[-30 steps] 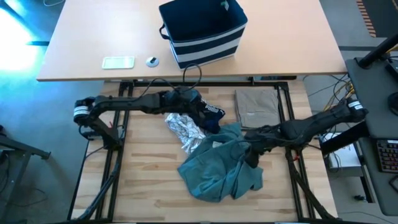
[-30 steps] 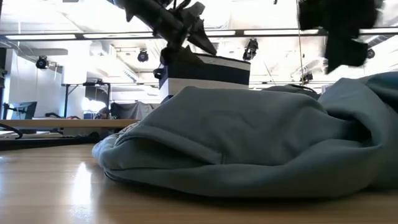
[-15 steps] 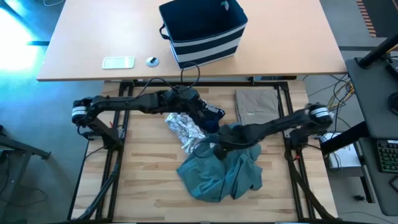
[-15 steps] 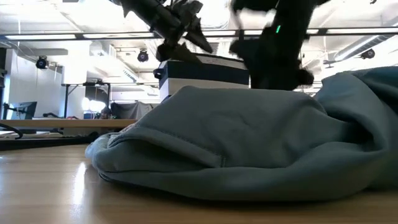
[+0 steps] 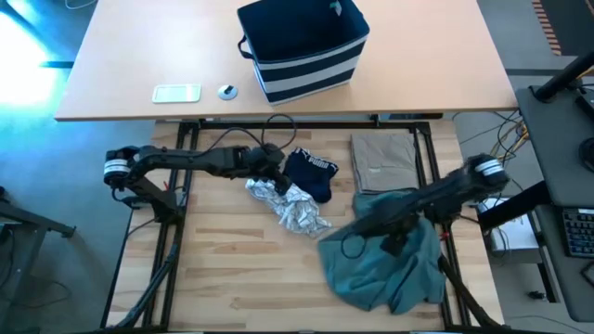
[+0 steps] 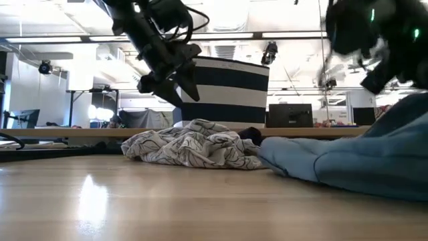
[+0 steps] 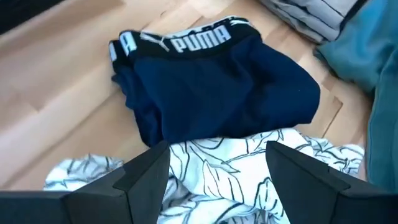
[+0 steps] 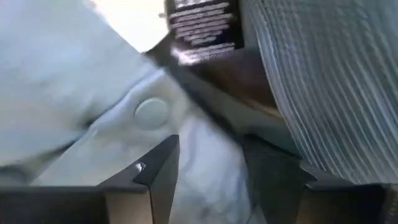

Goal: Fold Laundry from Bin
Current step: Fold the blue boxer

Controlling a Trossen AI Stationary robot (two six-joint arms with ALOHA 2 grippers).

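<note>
Laundry lies on the slatted pale-wood work surface [image 5: 223, 278]. The teal-green garment [image 5: 385, 264] is a thick, soft heap with rounded folds, bunched toward the right side. The right gripper [image 5: 357, 232] sits at its upper edge with teal cloth between its fingers, nipped at a moderate width; the right wrist view shows pale fabric, a round snap and a printed label too blurred to read. The grey-white patterned garment [image 5: 290, 206] is thin and crumpled, printed with dark leaf outlines. Touching it, the dark navy garment [image 7: 217, 93] is smooth knit, loosely folded, its waistband reading "PUMA" in white. The tan garment [image 5: 382, 160] lies flat in a neat rectangle. The left gripper [image 7: 217, 165] hovers over the patterned cloth with its jaws wide and nothing in them. The bin [image 5: 304, 46], soft-sided navy with white stripes, stands on the far tan table [image 5: 130, 56], well apart from the clothes.
</note>
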